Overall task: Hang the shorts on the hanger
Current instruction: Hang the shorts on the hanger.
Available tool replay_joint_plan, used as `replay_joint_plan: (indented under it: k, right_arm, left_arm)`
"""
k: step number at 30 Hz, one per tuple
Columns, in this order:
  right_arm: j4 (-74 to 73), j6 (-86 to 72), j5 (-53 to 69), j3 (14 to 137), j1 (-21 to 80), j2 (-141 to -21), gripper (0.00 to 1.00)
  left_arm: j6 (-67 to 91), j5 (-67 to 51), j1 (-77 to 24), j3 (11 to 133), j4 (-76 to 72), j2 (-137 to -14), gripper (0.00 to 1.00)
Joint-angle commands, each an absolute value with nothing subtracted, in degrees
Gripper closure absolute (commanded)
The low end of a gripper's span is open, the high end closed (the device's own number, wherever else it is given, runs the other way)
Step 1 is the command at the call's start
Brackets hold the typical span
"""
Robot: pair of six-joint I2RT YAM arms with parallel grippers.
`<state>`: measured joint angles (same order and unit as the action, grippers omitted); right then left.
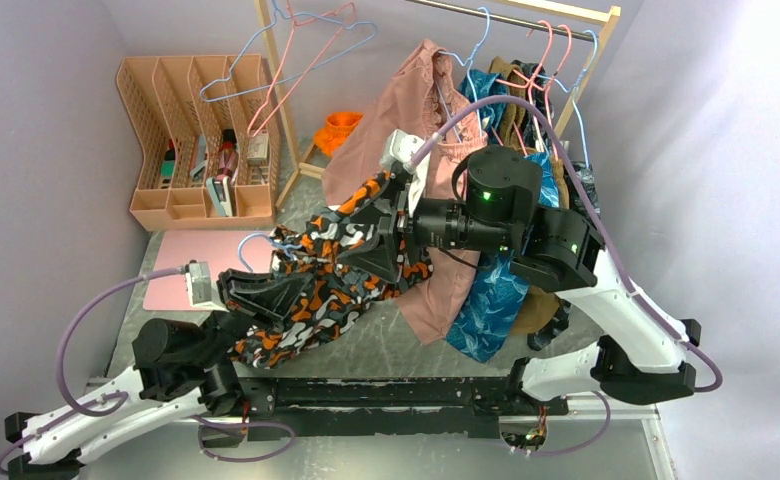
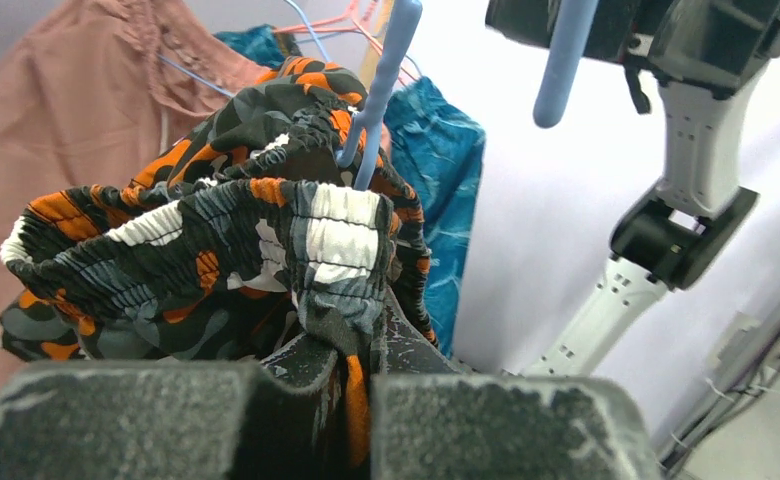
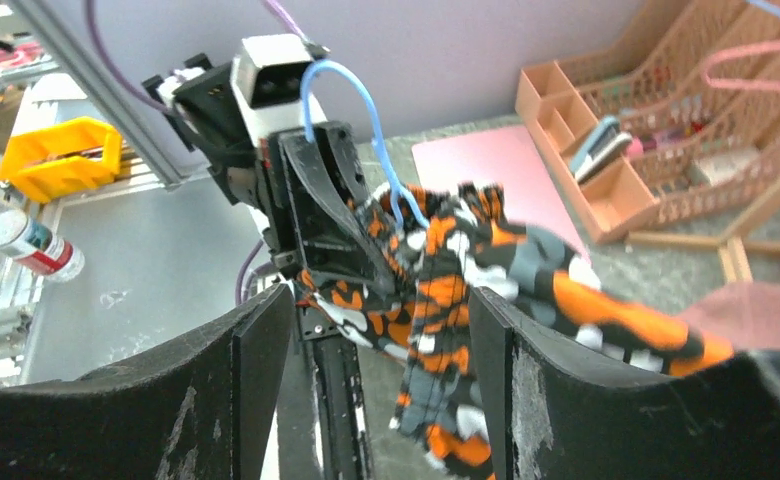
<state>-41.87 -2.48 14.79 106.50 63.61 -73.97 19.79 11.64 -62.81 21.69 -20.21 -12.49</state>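
Orange-blotched shorts (image 1: pixel 316 290) are bunched, seen from above, against the light-blue hanger (image 1: pixel 262 238), between both arms. At the left wrist, the left pincer (image 2: pixel 351 400) is clamped on the waistband beside the hanger's rod and should hold firm. At the right wrist, the right pincer (image 3: pixel 381 330) stands wide around fabric near the hanger; I would go on closing it slowly, onto the cloth.

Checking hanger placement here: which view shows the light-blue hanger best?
Right wrist: the hook of the hanger arcs clearly up out of the shorts. Left wrist shows only blurred blue bars near the lens, one running down into the waistband. Top external shows just a small hook loop at the shorts' left edge.
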Motion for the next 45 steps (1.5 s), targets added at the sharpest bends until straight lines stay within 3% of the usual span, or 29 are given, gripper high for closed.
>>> replay_joint_plan:
  k: [1, 15, 23, 32, 38, 40, 43, 45]
  right_arm:
    - [-36.2, 4.7, 23.1, 107.0, 63.7, -75.8, 0.32]
    - [-38.2, 10.8, 30.9, 110.7, 66.2, -83.1, 0.42]
    - [-39.4, 10.9, 31.9, 110.7, 66.9, -84.4, 0.67]
    - [-40.2, 11.4, 30.7, 108.8, 67.5, -84.1, 0.70]
    - [-40.2, 11.6, 29.8, 107.3, 67.4, -83.2, 0.86]
    - [-40.0, 11.5, 29.6, 107.1, 67.4, -83.2, 0.98]
    - [-39.1, 11.3, 28.2, 106.6, 67.4, -82.9, 1.00]
    - [-38.9, 10.8, 26.3, 106.8, 67.4, -82.9, 1.00]
  left_arm:
    - [24.1, 3.5, -62.8, 24.0, -19.9, -11.7, 0.93]
    - [24.4, -6.2, -62.8, 30.0, -14.7, -16.5, 0.93]
    - [24.4, -8.4, -62.8, 30.3, -15.1, -17.3, 0.93]
    - [23.9, -9.2, -62.8, 31.0, -14.5, -17.3, 0.93]
    - [23.6, -9.1, -62.8, 31.1, -14.2, -16.8, 0.93]
    - [23.6, -9.1, -62.8, 31.2, -14.2, -16.8, 0.93]
    - [23.8, -7.6, -62.8, 31.5, -13.0, -16.7, 0.93]
    - [24.1, -6.4, -62.8, 32.1, -10.9, -16.4, 0.83]
